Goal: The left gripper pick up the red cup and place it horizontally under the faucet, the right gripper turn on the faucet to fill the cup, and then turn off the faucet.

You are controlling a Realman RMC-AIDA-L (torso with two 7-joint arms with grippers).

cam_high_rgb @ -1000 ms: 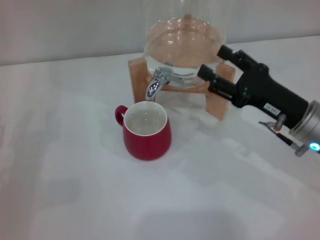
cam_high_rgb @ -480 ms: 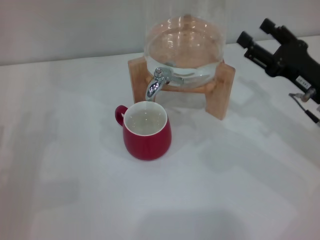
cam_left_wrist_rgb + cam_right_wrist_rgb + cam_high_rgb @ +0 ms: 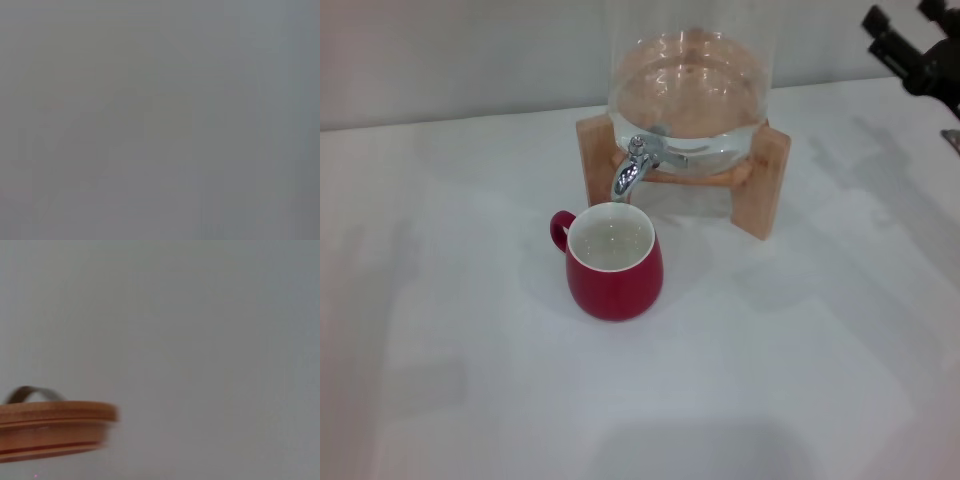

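The red cup point(image 3: 614, 270) stands upright on the white table point(image 3: 800, 360), its small handle pointing left and its white inside showing. Just behind and above its far rim hangs the chrome faucet point(image 3: 632, 167), spout turned down, fitted to the clear glass dispenser point(image 3: 688, 90). My right gripper point(image 3: 900, 14) is up in the far right corner of the head view, well away from the faucet, open with nothing between its fingers. The left gripper is out of view; the left wrist view is a plain grey blur.
The dispenser rests on a wooden stand point(image 3: 767, 180) near the back wall. The right wrist view shows only a round wooden lid point(image 3: 50, 430) with a dark handle against a grey wall.
My right gripper has drawn back from beside the faucet, moving up and to the right until only its fingers show at the corner. Cup and faucet have not moved.
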